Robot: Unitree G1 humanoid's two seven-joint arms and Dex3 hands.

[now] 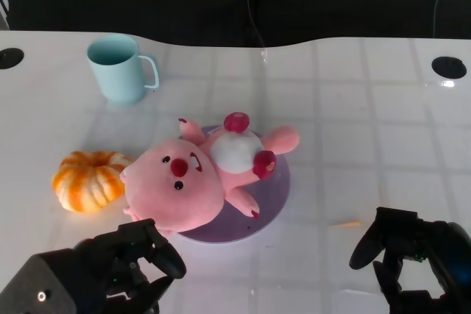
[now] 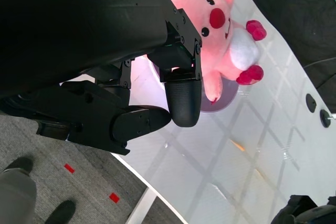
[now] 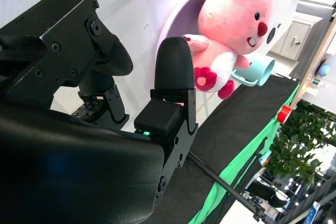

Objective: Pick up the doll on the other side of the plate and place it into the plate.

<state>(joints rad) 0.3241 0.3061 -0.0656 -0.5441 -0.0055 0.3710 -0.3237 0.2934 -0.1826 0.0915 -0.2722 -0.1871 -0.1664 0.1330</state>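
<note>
Head view looks down; both wrist views look close across the doll (image 1: pixel 195 178).

Pink doll (image 1: pixel 193 182) with white belly, red nose and magenta paws; purple plate (image 1: pixel 274 195); light-blue mug (image 1: pixel 118 68); orange-and-white striped pumpkin (image 1: pixel 90 179); white gridded table (image 1: pixel 368 123); black hands, left (image 1: pixel 136 255) and right (image 1: pixel 401 244).
</note>
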